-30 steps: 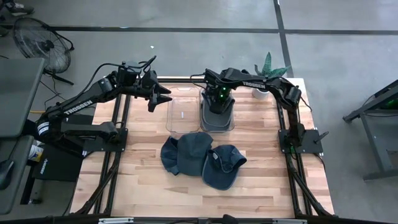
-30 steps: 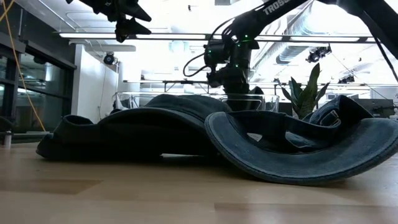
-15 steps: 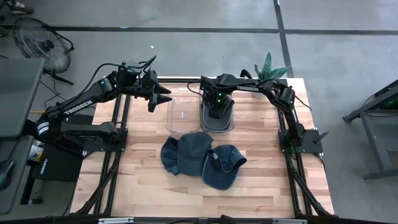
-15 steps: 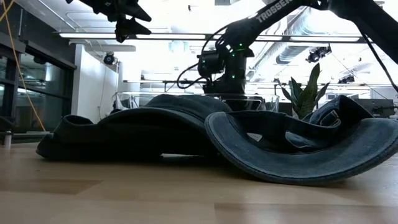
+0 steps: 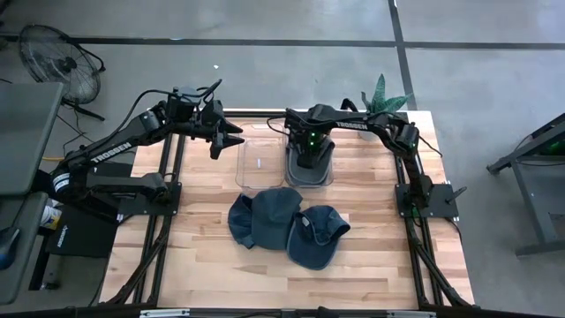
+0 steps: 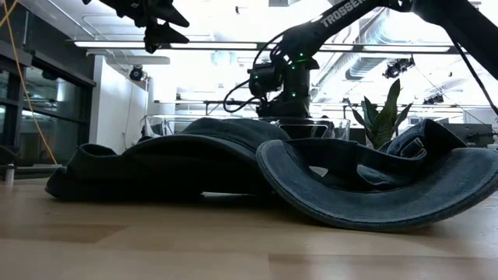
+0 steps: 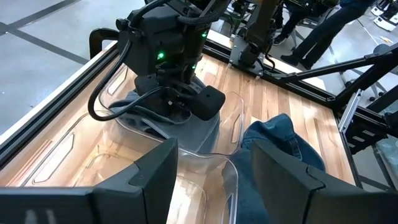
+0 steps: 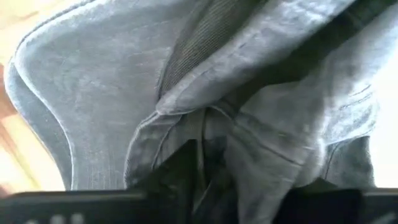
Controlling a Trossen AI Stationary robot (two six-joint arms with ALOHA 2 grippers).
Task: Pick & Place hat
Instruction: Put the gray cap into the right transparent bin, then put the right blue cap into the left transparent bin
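While the right gripper (image 5: pixel 306 159) sits low in the clear bin (image 5: pixel 308 177) at twelve o'clock, its fingers have just parted, releasing the hat (image 7: pixel 186 124) there: one placement done. Two hats (image 5: pixel 287 225) wait mid-table; the left gripper (image 5: pixel 231 137), spread, hovers at eleven.

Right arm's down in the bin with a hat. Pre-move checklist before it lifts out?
1. Hat inside the clear bin: ok, it lies in the right-hand one of the two bins.
2. Right hand released from the hat: cannot tell, fingers are buried in the fabric in the right wrist view.
3. Left hand clear of the lift path: ok, it hangs open beside the empty bin.
4. Empty bin free for the next hat: ok.
5. Remaining hats reachable: ok, the two hats overlap on the table in front of the bins.
6. Plant clear of the right arm: cannot tell.
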